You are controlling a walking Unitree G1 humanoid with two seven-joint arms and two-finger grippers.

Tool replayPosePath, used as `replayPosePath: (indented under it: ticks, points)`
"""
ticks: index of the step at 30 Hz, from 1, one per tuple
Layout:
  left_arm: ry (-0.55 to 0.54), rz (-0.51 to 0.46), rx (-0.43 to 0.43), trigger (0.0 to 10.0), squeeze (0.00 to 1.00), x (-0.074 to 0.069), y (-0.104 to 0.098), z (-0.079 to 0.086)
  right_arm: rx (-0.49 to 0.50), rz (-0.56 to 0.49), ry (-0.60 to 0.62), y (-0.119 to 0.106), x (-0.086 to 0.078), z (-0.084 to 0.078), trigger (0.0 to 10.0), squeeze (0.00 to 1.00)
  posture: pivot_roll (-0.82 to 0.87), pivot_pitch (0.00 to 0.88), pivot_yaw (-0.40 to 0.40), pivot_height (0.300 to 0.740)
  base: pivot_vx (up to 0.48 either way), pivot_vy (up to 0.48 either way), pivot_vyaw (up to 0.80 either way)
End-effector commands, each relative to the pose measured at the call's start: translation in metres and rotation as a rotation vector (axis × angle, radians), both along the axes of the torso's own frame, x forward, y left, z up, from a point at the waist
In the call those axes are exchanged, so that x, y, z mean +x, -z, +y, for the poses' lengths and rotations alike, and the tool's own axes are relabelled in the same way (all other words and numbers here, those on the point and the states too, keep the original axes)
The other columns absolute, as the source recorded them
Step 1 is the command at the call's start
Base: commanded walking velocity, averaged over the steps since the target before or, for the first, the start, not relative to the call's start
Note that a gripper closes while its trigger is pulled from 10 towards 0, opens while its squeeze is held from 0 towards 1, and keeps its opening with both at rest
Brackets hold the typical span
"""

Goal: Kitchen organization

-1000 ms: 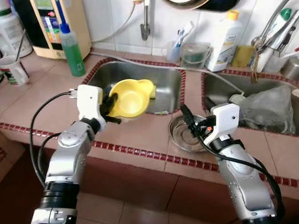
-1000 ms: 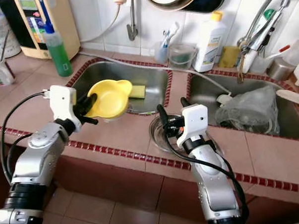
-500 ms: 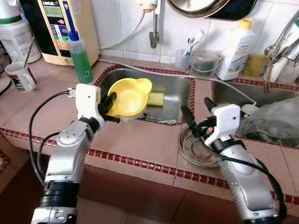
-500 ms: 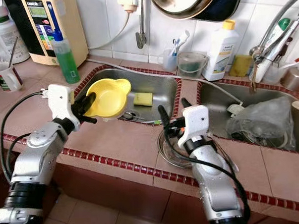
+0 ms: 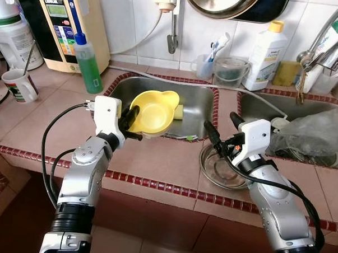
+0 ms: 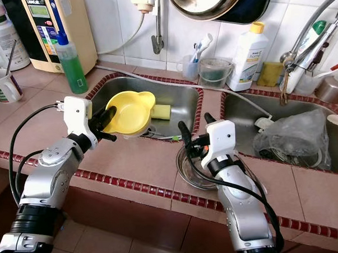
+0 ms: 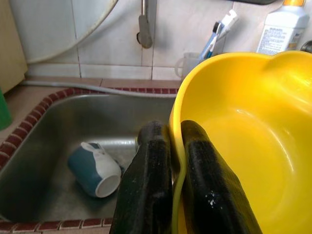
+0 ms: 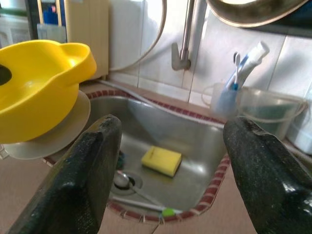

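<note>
The left hand (image 5: 132, 116) is gripping the rim of a yellow bowl (image 5: 153, 111) — one finger inside, one outside — holding it over the near edge of the left sink (image 5: 198, 100). The right hand (image 5: 221, 133), fingers spread wide, is hovering above a steel bowl (image 5: 218, 170) on the tabletop (image 5: 159, 158).

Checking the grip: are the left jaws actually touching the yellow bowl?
Touching. In the left wrist view, the left gripper has one finger on each side of the yellow bowl rim, pinching it.
</note>
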State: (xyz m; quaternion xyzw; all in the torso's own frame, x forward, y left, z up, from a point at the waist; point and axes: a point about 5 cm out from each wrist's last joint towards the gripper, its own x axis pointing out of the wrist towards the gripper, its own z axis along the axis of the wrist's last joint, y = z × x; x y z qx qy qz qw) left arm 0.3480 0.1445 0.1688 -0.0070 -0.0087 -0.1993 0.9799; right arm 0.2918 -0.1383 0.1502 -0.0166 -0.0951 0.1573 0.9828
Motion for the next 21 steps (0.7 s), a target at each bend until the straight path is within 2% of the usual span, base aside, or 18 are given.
replayPosePath:
  ticks: [1, 11, 21]
  points:
    - [0.002, -0.027, -0.002, 10.0, 0.00, 0.0009, -0.0051, -0.0001, 0.004, -0.014, -0.006, -0.0053, -0.0002, 0.0006, 10.0, 0.00, -0.03, 0.000, -0.019, 0.740, 0.285, 0.000, 0.00]
    - [0.015, -0.033, -0.001, 10.0, 0.00, 0.0011, -0.0066, -0.0022, 0.003, -0.013, -0.003, -0.0061, 0.0012, -0.0008, 10.0, 0.00, -0.03, 0.000, -0.017, 0.740, 0.295, 0.000, 0.00]
    - [0.013, -0.034, -0.003, 10.0, 0.00, 0.0018, -0.0071, -0.0014, 0.007, -0.011, -0.001, -0.0067, 0.0021, -0.0015, 10.0, 0.00, -0.03, 0.000, -0.017, 0.740, 0.299, 0.000, -0.77]
